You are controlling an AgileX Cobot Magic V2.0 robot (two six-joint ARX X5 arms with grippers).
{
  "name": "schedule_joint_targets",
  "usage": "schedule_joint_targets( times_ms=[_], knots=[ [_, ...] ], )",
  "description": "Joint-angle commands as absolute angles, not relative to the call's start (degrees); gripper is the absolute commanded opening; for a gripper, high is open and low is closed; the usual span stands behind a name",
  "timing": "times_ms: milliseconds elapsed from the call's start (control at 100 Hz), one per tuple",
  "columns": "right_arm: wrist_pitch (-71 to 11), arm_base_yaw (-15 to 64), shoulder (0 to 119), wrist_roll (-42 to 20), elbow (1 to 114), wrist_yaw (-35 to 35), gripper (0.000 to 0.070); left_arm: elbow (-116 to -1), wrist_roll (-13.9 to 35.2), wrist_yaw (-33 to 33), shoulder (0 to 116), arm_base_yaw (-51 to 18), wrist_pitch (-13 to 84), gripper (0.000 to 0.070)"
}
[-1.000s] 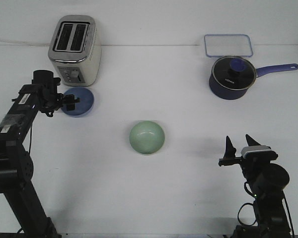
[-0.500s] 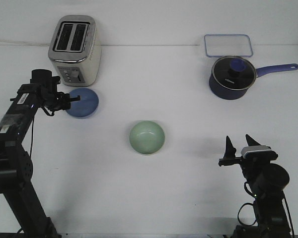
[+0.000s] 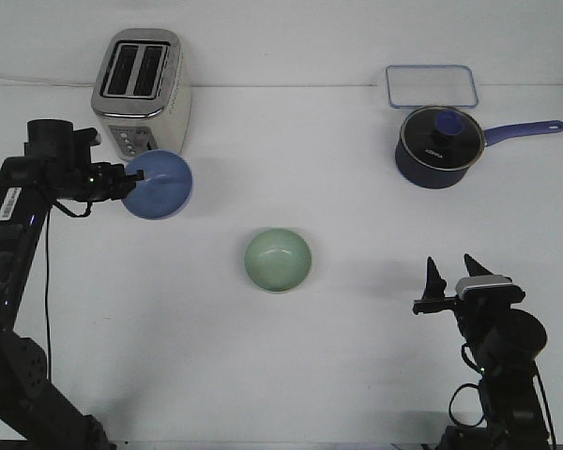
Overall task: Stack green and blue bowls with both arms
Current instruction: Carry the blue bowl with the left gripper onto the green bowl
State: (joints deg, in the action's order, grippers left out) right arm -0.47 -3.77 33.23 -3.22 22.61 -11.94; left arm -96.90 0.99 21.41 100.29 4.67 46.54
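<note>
Fingers (image 3: 131,175) of left arm pinch blue bowl (image 3: 159,186) rim.

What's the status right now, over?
Left tool shut on blue bowl, raised and tilted. Right tool open, idle. Green bowl free at table centre; path between looks clear.

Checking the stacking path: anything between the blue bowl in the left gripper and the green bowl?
Nothing visible. The left gripper holds the blue bowl tilted by its rim, beside the toaster. The table between it and the green bowl is bare. The saucepan sits far off.
</note>
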Motion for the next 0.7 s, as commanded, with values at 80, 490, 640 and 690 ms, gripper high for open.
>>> schedule_joint_targets(
  times_ms=[80, 490, 640, 690],
  knots=[
    [0.43, -3.66, 33.43, -3.66, 22.46, -11.94, 0.0458, -98.15, 1.13, 23.73, 99.70, 0.84, 47.20, 0.0004],
    [0.43, -3.66, 33.43, -3.66, 22.46, -11.97, 0.0458, -98.04, 0.84, 24.93, 99.92, -15.75, 46.85, 0.0004],
    [0.43, -3.66, 33.43, -3.66, 22.46, -11.97, 0.0458, -98.04, 0.86, 24.56, 100.55, -20.71, 46.59, 0.0004],
    [0.43, -3.66, 33.43, -3.66, 22.46, -11.97, 0.0458, -98.04, 0.86, 23.18, 100.86, -22.22, 46.57, 0.0004]
  ],
)
